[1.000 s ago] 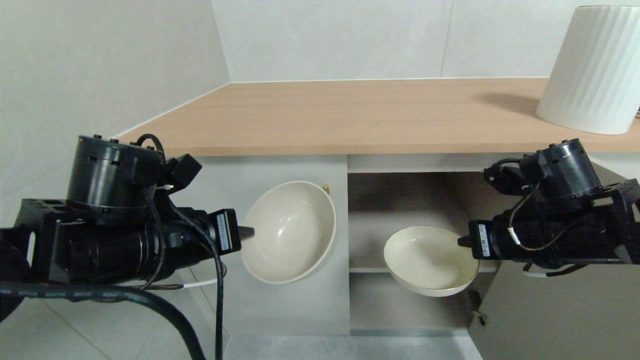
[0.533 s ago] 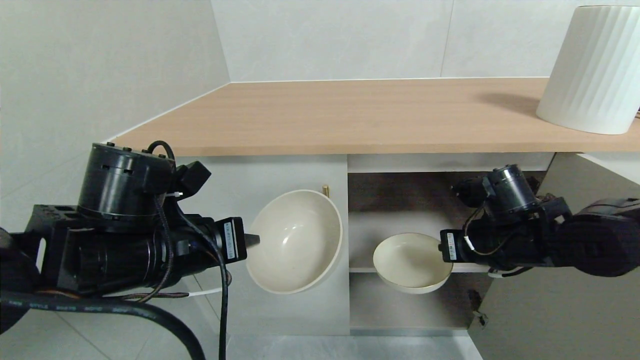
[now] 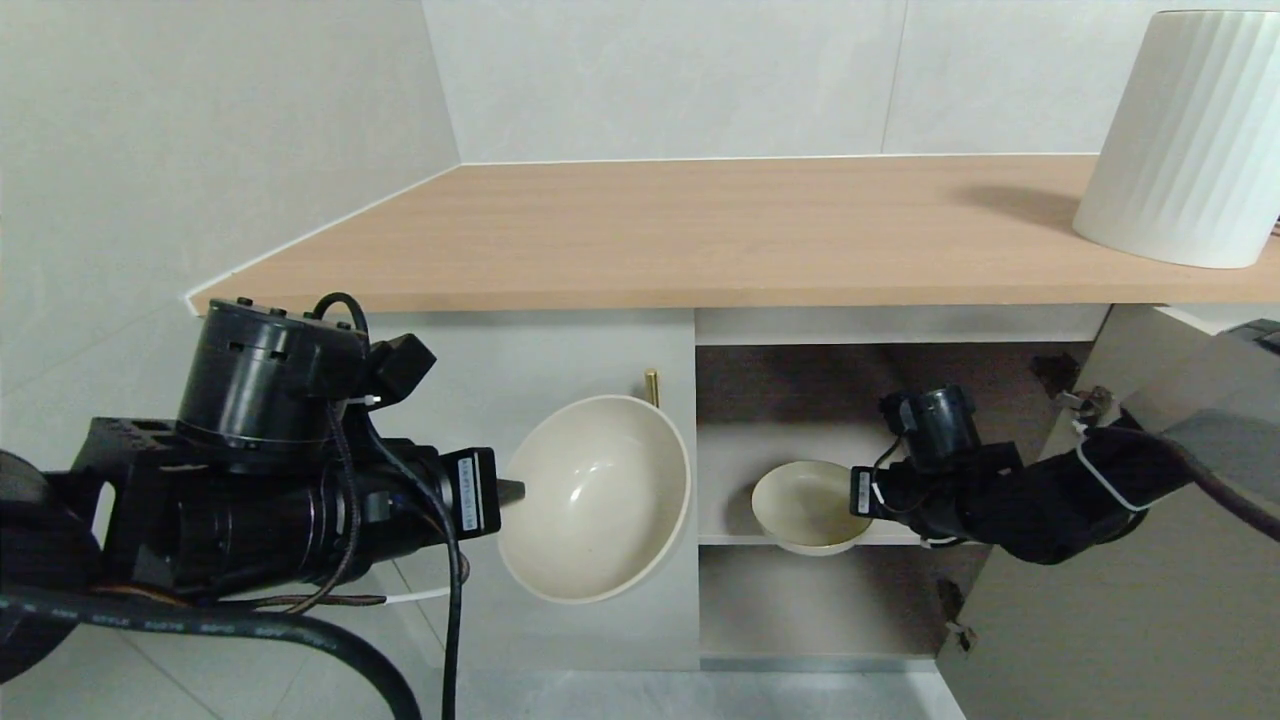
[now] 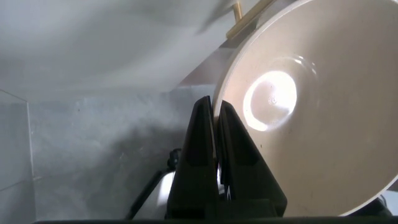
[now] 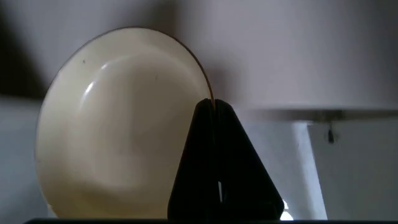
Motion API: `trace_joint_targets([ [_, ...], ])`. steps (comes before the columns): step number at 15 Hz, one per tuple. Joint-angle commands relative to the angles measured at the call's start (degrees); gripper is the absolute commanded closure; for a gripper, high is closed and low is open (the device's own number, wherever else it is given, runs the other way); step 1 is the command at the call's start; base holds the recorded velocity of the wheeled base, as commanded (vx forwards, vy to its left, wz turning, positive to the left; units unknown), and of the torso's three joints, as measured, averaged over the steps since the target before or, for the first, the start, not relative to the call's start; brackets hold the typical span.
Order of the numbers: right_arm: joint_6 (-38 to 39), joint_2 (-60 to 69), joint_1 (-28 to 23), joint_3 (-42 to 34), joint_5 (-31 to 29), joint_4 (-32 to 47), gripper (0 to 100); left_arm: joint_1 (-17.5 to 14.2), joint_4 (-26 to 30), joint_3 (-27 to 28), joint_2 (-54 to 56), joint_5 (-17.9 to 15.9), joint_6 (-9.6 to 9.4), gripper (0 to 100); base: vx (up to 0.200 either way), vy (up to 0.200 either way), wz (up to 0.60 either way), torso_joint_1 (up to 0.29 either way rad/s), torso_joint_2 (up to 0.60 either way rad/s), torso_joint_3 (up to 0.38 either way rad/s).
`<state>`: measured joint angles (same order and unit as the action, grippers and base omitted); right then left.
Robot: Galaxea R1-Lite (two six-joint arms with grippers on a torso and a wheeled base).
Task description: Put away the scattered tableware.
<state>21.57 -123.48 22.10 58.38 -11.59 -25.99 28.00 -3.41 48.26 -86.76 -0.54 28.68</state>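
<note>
left gripper (image 3: 514, 490) pinches large bowl (image 3: 600, 500) below wooden countertop (image 3: 700, 230).

The left bowl (image 3: 595, 500) and right bowl (image 3: 805, 505) are cream, the countertop (image 3: 700, 230) light wood grain, the cabinet door (image 3: 560, 350) pale grey, the far-right container (image 3: 1180, 140) ribbed white.

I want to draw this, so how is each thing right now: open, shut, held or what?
larger bowl: held, tipped on its side.
smaller bowl: held inside the cabinet.
left gripper: shut on larger bowl.
right gripper: shut on smaller bowl.
left cabinet door: shut.
right cabinet door: open.
</note>
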Motion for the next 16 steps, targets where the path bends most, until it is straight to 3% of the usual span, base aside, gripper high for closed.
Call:
trace_joint_targets([
  [1,0.6,-7.2,-1.9,3.4,-1.2,-1.3,100,0.1,0.0,-0.2,-0.8,0.0,-0.03,100,0.0,0.0,0.0,0.0,0.0,0.0],
  [11,3.1,-16.0,-4.7,14.3,-8.0,-1.8,100,0.7,0.1,-0.5,-3.2,0.1,-0.03,100,0.0,0.0,0.0,0.0,0.0,0.0],
  [16,3.0,-16.5,-5.2,14.7,-8.6,-4.8,100,1.1,0.0,-0.6,-3.6,0.1,-0.12,100,0.0,0.0,0.0,0.0,0.0,0.0],
])
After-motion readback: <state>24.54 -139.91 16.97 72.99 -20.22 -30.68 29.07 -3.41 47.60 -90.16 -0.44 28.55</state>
